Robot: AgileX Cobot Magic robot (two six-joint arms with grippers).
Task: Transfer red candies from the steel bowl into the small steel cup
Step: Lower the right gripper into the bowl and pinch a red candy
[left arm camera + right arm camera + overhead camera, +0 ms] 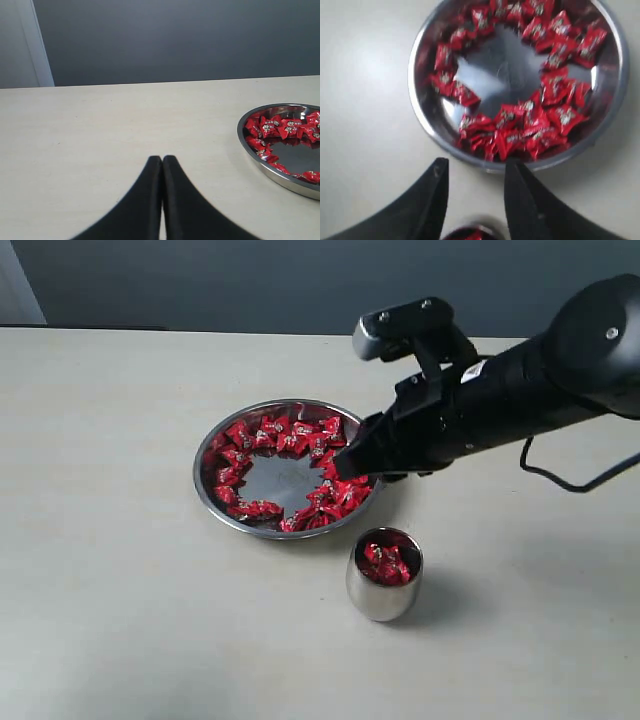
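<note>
The steel bowl [205,475] sits mid-table with red candies [283,438] ringed round its bare flat bottom; the same bowl [417,95] and candies [520,125] fill the right wrist view. The small steel cup [382,590] stands in front of the bowl, several red candies [386,564] in it; its rim [470,232] peeks in below the jaws. My right gripper [345,468] [475,167] hangs open and empty over the bowl's near-right rim. My left gripper [162,161] is shut, empty, over bare table left of the bowl [250,145], and is out of the exterior view.
The pale table [120,570] spreads all round the bowl and cup. A dark wall [250,280] runs behind its far edge. The right arm's black body [540,380] and its cable [570,480] stretch over the right side of the table.
</note>
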